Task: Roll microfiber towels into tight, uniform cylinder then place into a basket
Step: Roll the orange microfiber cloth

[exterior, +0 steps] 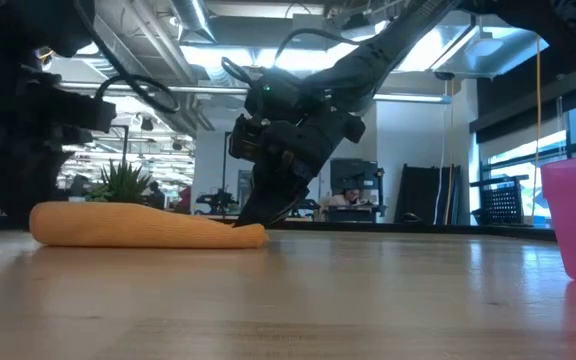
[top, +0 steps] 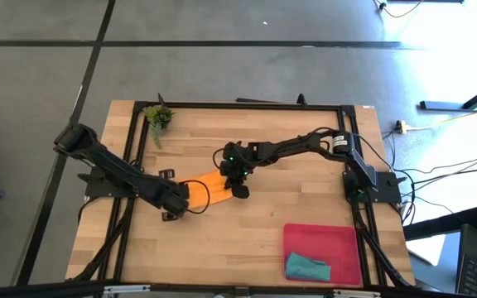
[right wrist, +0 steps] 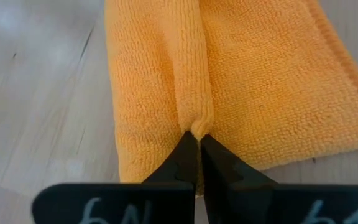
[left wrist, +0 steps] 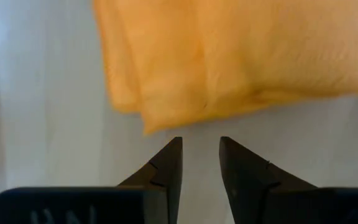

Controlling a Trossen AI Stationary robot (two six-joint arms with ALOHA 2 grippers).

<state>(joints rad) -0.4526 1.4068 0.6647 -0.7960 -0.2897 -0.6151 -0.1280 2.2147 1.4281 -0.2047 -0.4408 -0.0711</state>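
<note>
High view, orange towel (top: 208, 191): flat mid-table, well apart from basket (top: 322, 251).
Left gripper (left wrist: 196, 148): fingers parted, empty, just short of towel's edge.
Right gripper (right wrist: 195, 142): closed, pinching a towel fold.
Teal towel (top: 307, 266): inside basket.
Writing: none legible.

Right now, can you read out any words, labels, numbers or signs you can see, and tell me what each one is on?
None can be read in full.
Right tool, shut on the orange towel: pale marks on its body, cut off by the picture's edge, unreadable.
Left tool, open just short of that towel: faint marks, likewise unreadable.
Pink basket, teal towel, wooden table: no text.
</note>
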